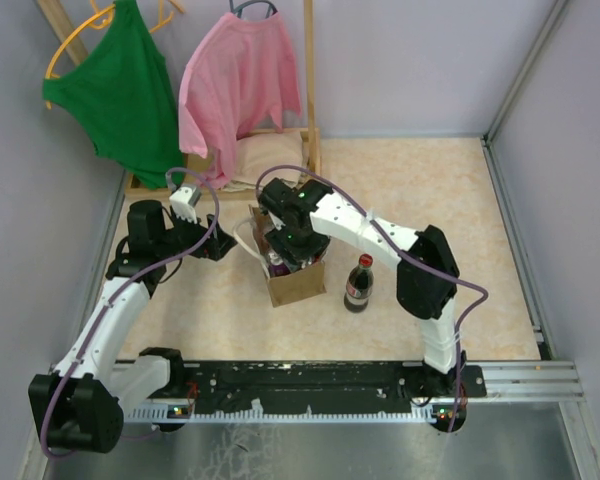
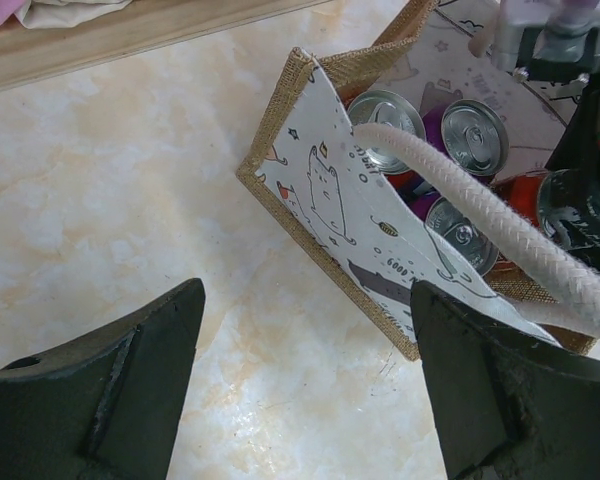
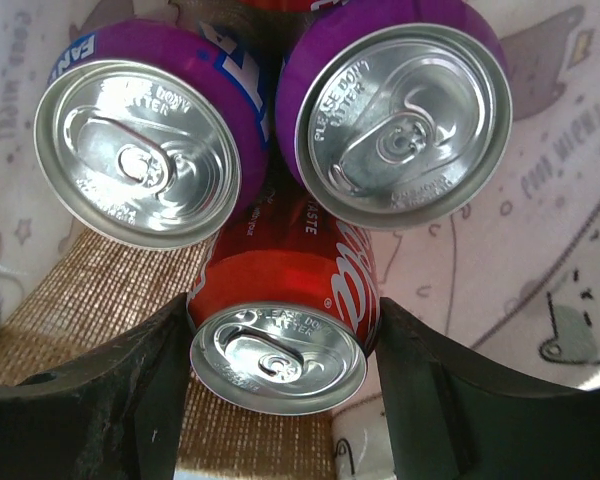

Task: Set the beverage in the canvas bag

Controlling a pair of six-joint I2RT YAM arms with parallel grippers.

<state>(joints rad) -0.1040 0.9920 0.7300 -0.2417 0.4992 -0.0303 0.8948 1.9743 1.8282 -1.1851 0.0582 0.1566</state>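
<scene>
Right wrist view shows right gripper (image 3: 280, 340) clamped on red can (image 3: 290, 285) inside canvas bag (image 3: 540, 250), only top external shows cola bottle (image 1: 358, 284) standing outside, left gripper (image 2: 308, 300) spread, empty.

Both arms, left (image 1: 110, 310) and right (image 1: 360, 225), are white moulded shells joined by bulky black joint housings. A purple-grey cable (image 1: 468, 300) loops loosely along each. Small green lights (image 1: 302, 196) glow on the right wrist housing. The black bases sit on a black rail (image 1: 310, 378). The left tool (image 2: 308, 300) has matte black, wedge-shaped fingers (image 2: 110, 390) with a moulded ridge. The right tool (image 3: 282, 320) has fingers (image 3: 450, 400) that look alike.
</scene>
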